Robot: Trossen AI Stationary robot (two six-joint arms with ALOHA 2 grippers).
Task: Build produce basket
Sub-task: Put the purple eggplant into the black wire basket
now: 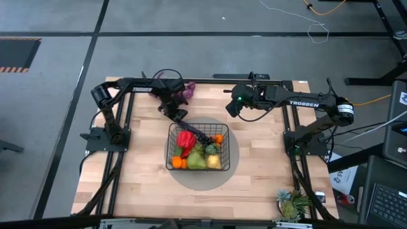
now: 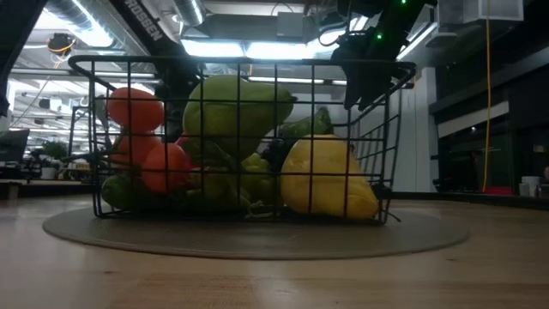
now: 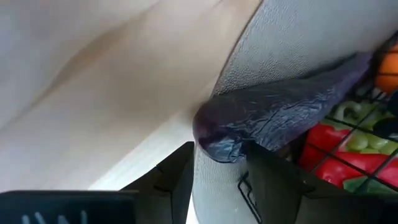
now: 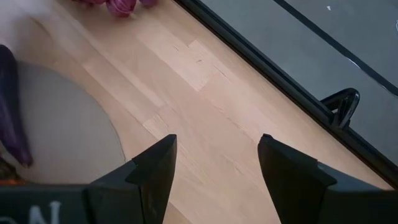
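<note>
Left gripper (image 1: 180, 115): we clamp a long dark-purple glossy toy vegetable (image 3: 280, 121) at its end, just beside the basket's far-left corner.
Small black wire-grid basket (image 1: 172, 147): on the grey round mat (image 1: 230, 173), already crowded; we judge the purple piece should tip in before release.
Right gripper (image 4: 214, 165): jaws apart, empty, waiting behind.

The table (image 1: 146, 191) is seen from straight above in the high view. The basket (image 2: 249, 137) is viewed very near, level from the table-top, in the low view. The grey mat (image 4: 62, 124) is shared by both downward-facing wrist views.
</note>
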